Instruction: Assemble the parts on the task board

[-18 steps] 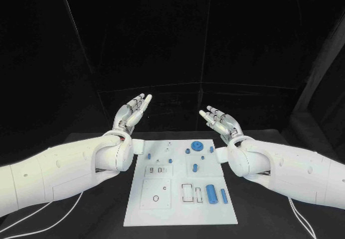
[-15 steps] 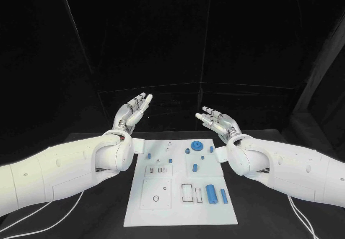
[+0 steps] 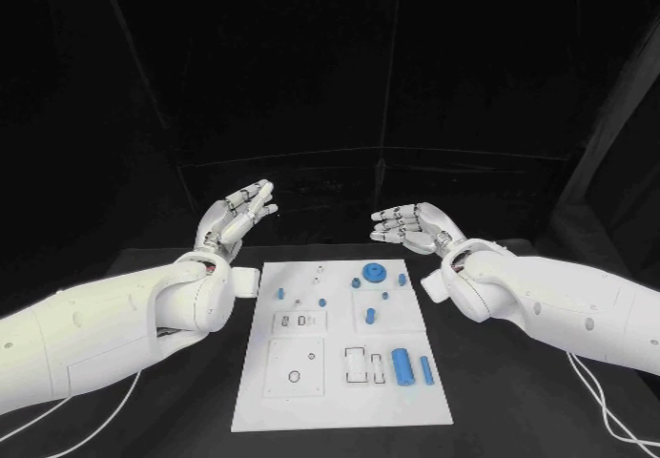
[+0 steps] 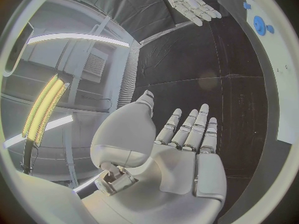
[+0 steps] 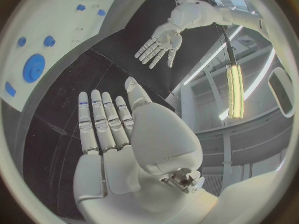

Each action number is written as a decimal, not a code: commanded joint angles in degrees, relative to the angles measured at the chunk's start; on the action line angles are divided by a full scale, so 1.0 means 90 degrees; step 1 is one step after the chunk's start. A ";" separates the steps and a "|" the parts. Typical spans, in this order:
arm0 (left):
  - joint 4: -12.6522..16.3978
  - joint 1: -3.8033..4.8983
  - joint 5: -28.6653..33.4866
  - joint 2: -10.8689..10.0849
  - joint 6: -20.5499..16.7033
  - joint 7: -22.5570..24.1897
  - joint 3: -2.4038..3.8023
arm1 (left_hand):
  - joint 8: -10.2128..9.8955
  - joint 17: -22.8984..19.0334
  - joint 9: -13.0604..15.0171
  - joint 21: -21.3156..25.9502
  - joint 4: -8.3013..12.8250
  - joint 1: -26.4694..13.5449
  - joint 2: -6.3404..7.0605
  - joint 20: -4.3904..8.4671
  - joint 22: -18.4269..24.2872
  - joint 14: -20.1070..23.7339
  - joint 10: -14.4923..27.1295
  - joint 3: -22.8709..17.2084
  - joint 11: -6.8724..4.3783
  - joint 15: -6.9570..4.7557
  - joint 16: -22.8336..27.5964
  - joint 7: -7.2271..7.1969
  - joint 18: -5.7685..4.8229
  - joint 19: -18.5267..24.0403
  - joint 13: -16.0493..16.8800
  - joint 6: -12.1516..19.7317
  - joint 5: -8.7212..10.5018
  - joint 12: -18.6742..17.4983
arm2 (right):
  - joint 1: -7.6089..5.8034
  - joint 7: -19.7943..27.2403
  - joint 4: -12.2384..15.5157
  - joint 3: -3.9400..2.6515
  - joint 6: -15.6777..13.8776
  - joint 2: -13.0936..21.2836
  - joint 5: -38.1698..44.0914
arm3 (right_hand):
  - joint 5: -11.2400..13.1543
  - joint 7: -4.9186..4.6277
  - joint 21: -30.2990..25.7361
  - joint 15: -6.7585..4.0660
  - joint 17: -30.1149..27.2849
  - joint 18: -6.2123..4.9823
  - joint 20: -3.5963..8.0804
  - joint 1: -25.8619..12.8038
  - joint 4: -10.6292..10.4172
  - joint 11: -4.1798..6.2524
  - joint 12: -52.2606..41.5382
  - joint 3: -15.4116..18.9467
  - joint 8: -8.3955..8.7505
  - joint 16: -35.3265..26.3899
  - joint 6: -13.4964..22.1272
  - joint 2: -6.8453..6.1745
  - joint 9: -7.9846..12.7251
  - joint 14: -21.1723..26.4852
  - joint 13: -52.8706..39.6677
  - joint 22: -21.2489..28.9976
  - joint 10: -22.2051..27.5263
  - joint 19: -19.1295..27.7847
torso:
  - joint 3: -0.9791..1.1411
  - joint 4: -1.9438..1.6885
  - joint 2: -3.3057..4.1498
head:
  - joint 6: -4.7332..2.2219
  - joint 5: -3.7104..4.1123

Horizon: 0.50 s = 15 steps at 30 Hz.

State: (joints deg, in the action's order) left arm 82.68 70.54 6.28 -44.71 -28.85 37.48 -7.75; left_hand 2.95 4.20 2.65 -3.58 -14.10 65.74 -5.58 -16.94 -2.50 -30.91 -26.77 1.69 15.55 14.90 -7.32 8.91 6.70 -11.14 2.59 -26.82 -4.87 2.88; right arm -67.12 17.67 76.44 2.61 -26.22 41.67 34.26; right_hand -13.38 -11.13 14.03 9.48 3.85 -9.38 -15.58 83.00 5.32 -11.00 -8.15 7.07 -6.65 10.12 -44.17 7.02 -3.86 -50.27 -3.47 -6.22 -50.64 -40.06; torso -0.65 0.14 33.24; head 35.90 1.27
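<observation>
The white task board lies in the middle of the black table with several blue parts on it. A round blue disc sits near its far edge, and a blue cylinder lies beside a slimmer blue bar near its right front. My left hand hangs open above the table beyond the board's far left corner, holding nothing. My right hand hangs open beyond the far right corner, fingers apart and bent left. In the wrist views the left hand and the right hand show bare palms.
Small blue pegs dot the board's middle, and empty rectangular slots lie near the cylinder. White cables trail over the table at both sides. The board with the disc curves past the right hand.
The whole head picture has shifted, so the camera moved. My right hand has tipped its fingers left and down; my left hand's fingers have curled slightly. Both stay empty.
</observation>
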 commanded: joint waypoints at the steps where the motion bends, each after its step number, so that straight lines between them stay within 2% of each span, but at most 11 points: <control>1: 0.0078 0.0015 0.0087 -0.0080 0.0391 0.0243 0.0006 | 0.0082 0.0086 0.0031 -0.0215 0.0121 0.0162 -0.0013 -0.0001 -0.0109 -0.0847 -0.0723 -0.0007 -0.0044 -0.0102 -0.0246 0.0879 -0.0010 -0.0609 0.0045 -0.0481 0.0004 0.0102 | -0.0132 -0.0394 -0.0034 -0.0010 -0.0061 0.0014 0.1880 | 0.0121 -0.0069 0.0522 -0.0408 0.0070 -0.0142 0.0333 0.0144 0.0417 0.0261 0.0038 -0.0129 -0.0030 0.0212 -0.1059 0.0014 0.0006 -0.1629 -0.0009 -0.0103 -0.1163 -0.1263 | -0.0008 -0.0052 0.0178 | -0.0022 0.0038; 3: 0.0118 0.0015 0.0084 -0.0115 0.0451 0.0245 0.0006 | 0.0114 0.0096 0.0047 -0.0383 0.0196 0.0242 -0.0015 0.0010 -0.0189 -0.1131 -0.1293 -0.0014 -0.0090 -0.0159 -0.0317 0.0859 0.0052 -0.1117 0.0080 -0.0795 0.0007 0.0195 | -0.0188 -0.0630 -0.0043 -0.0012 -0.0004 0.0018 0.2305 | 0.0105 -0.0035 0.0612 -0.0479 0.0086 -0.0137 0.0417 0.0125 0.0482 0.0304 0.0092 -0.0141 -0.0001 0.0216 -0.1147 0.0018 0.0006 -0.1844 -0.0008 -0.0127 -0.1293 -0.1428 | -0.0005 -0.0071 0.0223 | -0.0018 0.0060; 5: 0.0186 0.0015 0.0057 -0.0168 0.0510 0.0242 0.0006 | 0.0176 0.0101 0.0077 -0.0694 0.0296 0.0344 -0.0025 0.0014 -0.0329 -0.1475 -0.2065 -0.0033 -0.0154 -0.0251 -0.0389 0.0839 0.0152 -0.2055 0.0122 -0.1308 0.0012 0.0354 | -0.0250 -0.1016 -0.0060 -0.0015 0.0084 0.0006 0.2792 | 0.0073 -0.0015 0.0709 -0.0536 0.0105 -0.0141 0.0497 0.0150 0.0571 0.0348 0.0147 -0.0180 0.0024 0.0223 -0.1218 0.0029 0.0006 -0.2026 -0.0008 -0.0160 -0.1383 -0.1574 | -0.0011 -0.0086 0.0269 | -0.0016 0.0065; 7: 0.0265 0.0014 0.0010 -0.0223 0.0550 0.0238 0.0006 | 0.0210 0.0093 0.0092 -0.0865 0.0393 0.0434 -0.0035 0.0026 -0.0387 -0.1741 -0.2283 -0.0061 -0.0206 -0.0328 -0.0417 0.0804 0.0227 -0.2670 0.0117 -0.1700 0.0017 0.0403 | -0.0294 -0.1366 -0.0075 -0.0016 0.0196 -0.0019 0.3231 | 0.0111 0.0016 0.0936 -0.0621 0.0144 -0.0130 0.0614 0.0136 0.0664 0.0393 0.0192 -0.0208 0.0047 0.0253 -0.1314 0.0018 0.0003 -0.2271 -0.0013 -0.0261 -0.1523 -0.1850 | -0.0018 -0.0102 0.0329 | -0.0041 0.0068; 12: 0.0489 0.0013 -0.0070 -0.0356 0.0638 0.0216 0.0006 | 0.0265 0.0058 0.0122 -0.0905 0.0561 0.0550 -0.0043 0.0039 -0.0351 -0.2134 -0.2620 -0.0118 -0.0295 -0.0439 -0.0402 0.0745 0.0335 -0.3169 0.0115 -0.2429 0.0017 0.0472 | -0.0349 -0.2049 -0.0077 -0.0021 0.0543 -0.0121 0.4307 | 0.0173 0.0109 0.1574 -0.0841 0.0341 -0.0129 0.0865 0.0005 0.0779 0.0524 0.0263 -0.0185 0.0089 0.0508 -0.1496 -0.0063 0.0000 -0.3014 -0.0023 -0.0583 -0.1804 -0.2400 | -0.0036 -0.0161 0.0477 | -0.0058 0.0127; 15: 0.0640 0.0011 -0.0090 -0.0422 0.0742 0.0182 0.0006 | 0.0259 0.0038 0.0122 -0.0894 0.0624 0.0576 -0.0052 0.0044 -0.0324 -0.2252 -0.2710 -0.0145 -0.0310 -0.0466 -0.0374 0.0746 0.0363 -0.3342 0.0114 -0.2572 0.0018 0.0486 | -0.0368 -0.2369 -0.0094 -0.0025 0.0854 -0.0205 0.4960 | 0.0182 0.0169 0.1969 -0.0961 0.0525 -0.0126 0.0999 -0.0094 0.0821 0.0599 0.0324 -0.0159 0.0124 0.0744 -0.1574 -0.0099 0.0003 -0.3493 -0.0024 -0.0792 -0.1912 -0.2674 | -0.0039 -0.0206 0.0562 | -0.0062 0.0149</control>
State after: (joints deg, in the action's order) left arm 87.83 70.54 6.33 -48.39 -24.78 38.21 -7.75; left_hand 5.16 4.58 3.69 -11.43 -8.84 70.43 -6.06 -16.52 -5.49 -50.82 -50.80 0.45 12.58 10.65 -10.88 12.68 8.91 -40.98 3.62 -49.67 -4.87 6.88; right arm -70.20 2.79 75.61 2.47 -22.96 40.03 67.34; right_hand -12.29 -10.65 25.09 3.28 6.18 -9.38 -9.31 83.48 11.05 -7.01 -6.33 5.61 -6.39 13.71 -55.90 7.00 -3.85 -72.88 -3.58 -10.09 -64.37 -58.02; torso -0.93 -1.20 37.18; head 35.42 2.41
